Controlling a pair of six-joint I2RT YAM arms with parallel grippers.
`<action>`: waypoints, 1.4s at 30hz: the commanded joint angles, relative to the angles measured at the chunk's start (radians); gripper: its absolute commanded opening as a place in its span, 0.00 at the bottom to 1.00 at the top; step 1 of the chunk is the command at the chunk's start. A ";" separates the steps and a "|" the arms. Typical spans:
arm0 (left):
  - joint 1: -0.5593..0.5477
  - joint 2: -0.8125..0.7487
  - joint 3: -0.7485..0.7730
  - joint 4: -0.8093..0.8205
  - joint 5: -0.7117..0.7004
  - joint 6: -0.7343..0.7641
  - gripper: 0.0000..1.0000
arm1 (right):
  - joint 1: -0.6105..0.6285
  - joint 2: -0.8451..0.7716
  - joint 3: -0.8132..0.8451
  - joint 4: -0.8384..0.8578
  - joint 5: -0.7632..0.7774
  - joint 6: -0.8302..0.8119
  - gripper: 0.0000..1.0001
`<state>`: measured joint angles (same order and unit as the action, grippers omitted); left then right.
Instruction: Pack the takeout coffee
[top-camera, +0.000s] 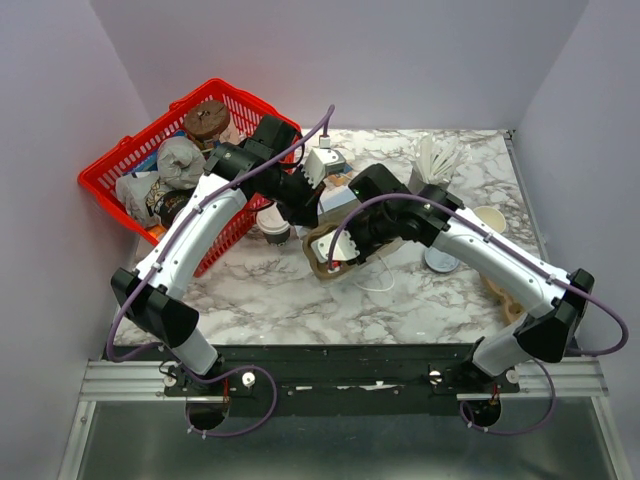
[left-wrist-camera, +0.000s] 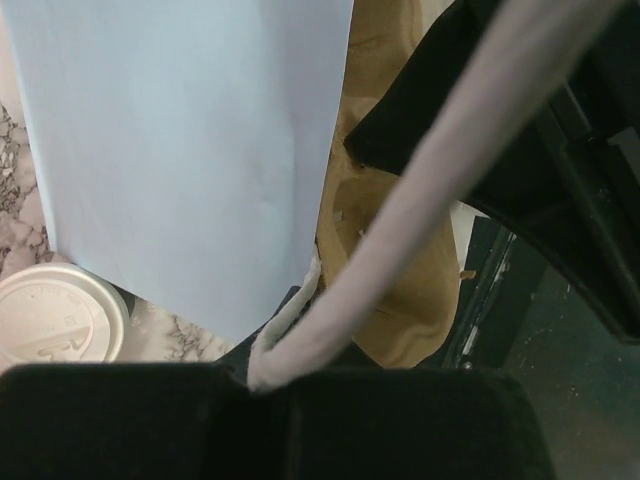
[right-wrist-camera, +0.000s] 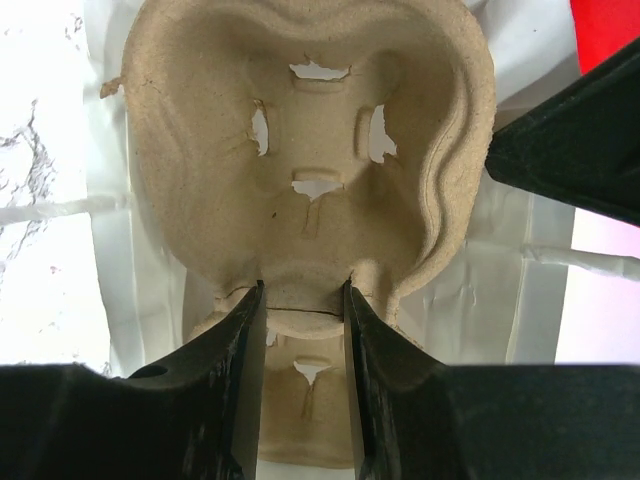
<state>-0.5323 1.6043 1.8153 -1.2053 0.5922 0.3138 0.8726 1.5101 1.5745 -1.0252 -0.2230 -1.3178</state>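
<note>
While the right gripper (right-wrist-camera: 302, 288) clamps the centre ridge of the tan moulded-pulp cup carrier (right-wrist-camera: 200, 150), one finger on each side, the left gripper (left-wrist-camera: 265, 378) is pinched closed on the white twisted-paper handle (left-wrist-camera: 300, 300) of the pale blue-white paper bag (left-wrist-camera: 180, 150). An empty cup well sits just past the right fingertips, with bag paper behind the carrier on both sides. The bag wall stands just ahead of the left gripper, carrier to its right. The takeout coffee (left-wrist-camera: 55, 318), a small dark brown paper cup with a round white plastic lid, stands upright on the marble table (top-camera: 300, 300) just beside the left gripper on its left, outside both bag and carrier.
</note>
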 joint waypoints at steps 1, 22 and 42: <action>-0.006 -0.001 0.024 -0.005 0.052 -0.051 0.00 | 0.012 0.039 0.071 -0.113 0.057 -0.011 0.01; -0.005 -0.001 0.024 -0.054 0.109 0.067 0.00 | 0.014 -0.070 -0.002 -0.059 0.053 0.009 0.00; 0.002 0.100 0.095 -0.174 0.169 0.130 0.00 | 0.022 0.062 0.100 -0.160 0.162 -0.035 0.01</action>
<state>-0.5316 1.6730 1.8790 -1.3014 0.7208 0.4145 0.8875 1.5635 1.6341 -1.1507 -0.1184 -1.3453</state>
